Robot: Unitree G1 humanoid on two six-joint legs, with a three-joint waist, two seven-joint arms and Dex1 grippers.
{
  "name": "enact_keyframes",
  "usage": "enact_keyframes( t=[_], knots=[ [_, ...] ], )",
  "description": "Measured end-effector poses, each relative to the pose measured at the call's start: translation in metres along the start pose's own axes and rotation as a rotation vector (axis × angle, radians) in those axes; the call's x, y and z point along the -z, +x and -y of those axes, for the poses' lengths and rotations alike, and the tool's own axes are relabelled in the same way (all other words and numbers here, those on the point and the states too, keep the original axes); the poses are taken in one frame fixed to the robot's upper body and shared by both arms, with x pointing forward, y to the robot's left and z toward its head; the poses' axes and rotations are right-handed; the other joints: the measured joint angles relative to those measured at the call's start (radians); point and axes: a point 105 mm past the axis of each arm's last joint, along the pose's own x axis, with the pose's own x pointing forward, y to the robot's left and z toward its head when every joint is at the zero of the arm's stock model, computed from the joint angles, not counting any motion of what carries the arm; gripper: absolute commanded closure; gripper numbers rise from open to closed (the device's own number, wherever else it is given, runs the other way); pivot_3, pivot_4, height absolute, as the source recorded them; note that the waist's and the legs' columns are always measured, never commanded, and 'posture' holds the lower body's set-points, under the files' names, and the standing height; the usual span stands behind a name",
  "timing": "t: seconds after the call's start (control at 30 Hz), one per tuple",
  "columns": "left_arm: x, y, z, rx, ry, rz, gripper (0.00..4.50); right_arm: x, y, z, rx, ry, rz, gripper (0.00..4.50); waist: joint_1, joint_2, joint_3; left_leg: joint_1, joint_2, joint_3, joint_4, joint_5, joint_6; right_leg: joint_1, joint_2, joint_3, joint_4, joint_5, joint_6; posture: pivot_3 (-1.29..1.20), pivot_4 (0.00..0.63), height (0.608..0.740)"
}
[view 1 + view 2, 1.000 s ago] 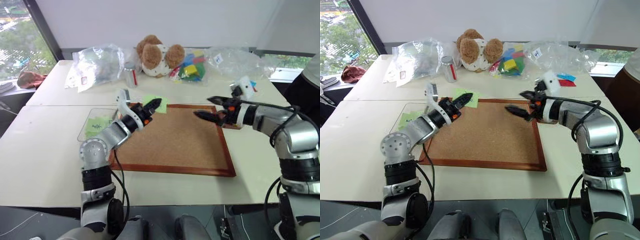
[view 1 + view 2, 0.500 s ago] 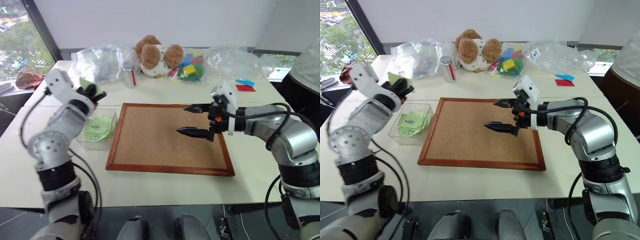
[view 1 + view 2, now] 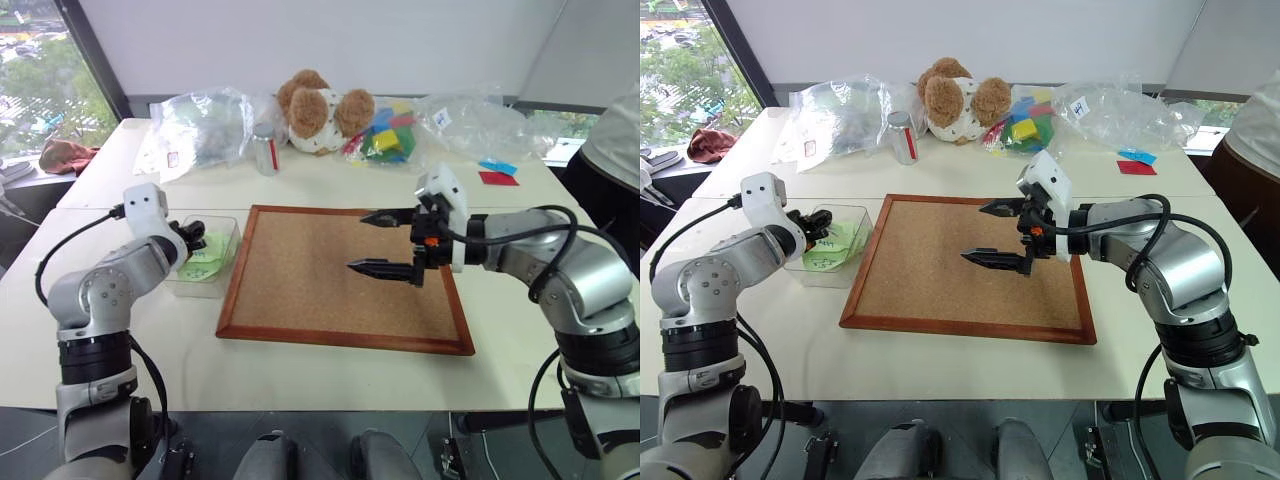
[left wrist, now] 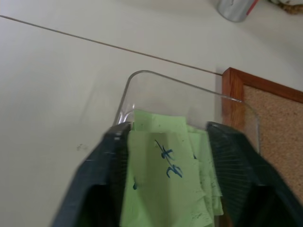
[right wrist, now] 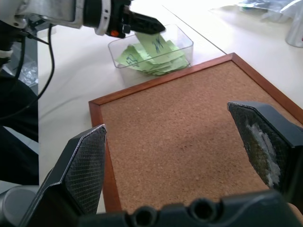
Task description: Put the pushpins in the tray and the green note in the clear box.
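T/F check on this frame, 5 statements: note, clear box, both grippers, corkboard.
1. The left gripper is over the clear box. True.
2. The green note lies on the corkboard. False: it is between the left gripper's open fingers, over the other green slips in the clear box.
3. The right gripper is shut on a pushpin. False: its fingers stand wide apart over the corkboard with nothing between them.
4. The clear box sits beside the corkboard's left edge. True.
5. The corkboard has notes pinned on it. False: its cork face is bare.
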Motion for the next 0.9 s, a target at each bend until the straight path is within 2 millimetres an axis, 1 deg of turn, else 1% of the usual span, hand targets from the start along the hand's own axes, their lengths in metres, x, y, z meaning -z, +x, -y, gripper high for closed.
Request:
enact_keyframes(
  t=[0.03,0.07,0.17,0.33,0.47,0.53,0.6,0.67,0.8,0.9],
  knots=[
    [-0.001,-0.001,-0.003,-0.009,0.011,-0.001,0.32,0.001,0.000,0.000,0.001,0.000,-0.002,0.00,0.000,0.000,0.000,0.000,0.000,0.000,0.000,0.000,0.000,0.000,0.000,0.000,0.000,0.000,0.000,0.00,0.150,0.740],
    [-0.003,-0.002,-0.005,-0.018,0.023,0.001,0.06,0.001,0.000,0.000,0.003,0.001,-0.003,0.00,-0.001,0.000,0.000,0.000,0.000,0.000,0.000,0.000,0.000,0.000,0.000,0.000,0.000,0.000,0.000,0.00,0.150,0.740],
    [-0.010,-0.005,-0.009,-0.032,0.059,0.024,0.06,0.001,-0.001,0.000,0.007,0.003,-0.005,0.00,0.000,0.000,0.000,0.000,0.000,0.000,0.000,0.000,0.000,0.000,0.000,0.000,0.000,0.000,0.000,0.00,0.150,0.740],
    [-0.032,-0.016,-0.005,-0.038,0.191,0.106,0.06,0.002,-0.002,0.001,0.012,0.001,-0.012,0.00,0.001,-0.001,0.000,0.000,0.000,0.000,0.000,0.000,0.000,0.000,0.000,0.000,0.000,0.000,0.000,0.00,0.150,0.740],
    [-0.039,-0.020,0.007,0.043,0.212,0.134,0.06,0.004,-0.004,0.003,0.013,0.005,-0.020,0.00,0.002,-0.001,0.000,-0.001,0.000,0.000,0.000,0.000,0.000,0.000,0.000,0.000,0.000,0.000,0.000,0.00,0.150,0.740],
    [-0.045,-0.025,0.019,0.133,0.231,0.155,0.06,0.004,-0.007,0.004,0.022,0.001,-0.030,0.00,0.001,-0.001,0.000,-0.001,0.000,0.000,0.000,0.000,0.000,0.000,0.000,0.000,0.000,0.000,0.000,0.00,0.150,0.740],
    [-0.048,-0.036,0.038,0.276,0.288,0.173,0.06,0.008,-0.013,0.007,0.041,0.005,-0.048,0.00,0.001,-0.001,0.000,-0.001,0.000,0.000,-0.001,0.000,0.000,0.000,-0.001,0.000,-0.001,0.000,0.000,0.00,0.150,0.740],
    [-0.042,-0.044,0.049,0.379,0.340,0.166,0.06,0.012,-0.019,0.008,0.060,0.018,-0.059,0.00,0.001,-0.001,0.000,-0.001,0.000,0.000,-0.001,0.000,0.000,0.000,-0.001,0.000,-0.001,0.000,0.000,0.00,0.150,0.740],
    [-0.003,-0.053,0.060,0.584,0.408,0.065,0.06,0.026,-0.032,0.006,0.095,0.055,-0.103,0.00,-0.003,0.000,0.001,-0.001,0.000,0.000,-0.001,0.000,0.000,0.000,-0.001,0.000,-0.002,0.000,0.000,0.00,0.150,0.740],
    [0.011,-0.069,0.071,0.736,0.516,0.048,0.06,0.037,-0.039,0.003,0.120,0.075,-0.136,0.00,-0.003,0.000,0.001,-0.001,0.000,0.000,-0.001,-0.001,0.001,0.000,-0.001,0.000,-0.002,0.000,0.000,0.00,0.150,0.740]
  ],
)
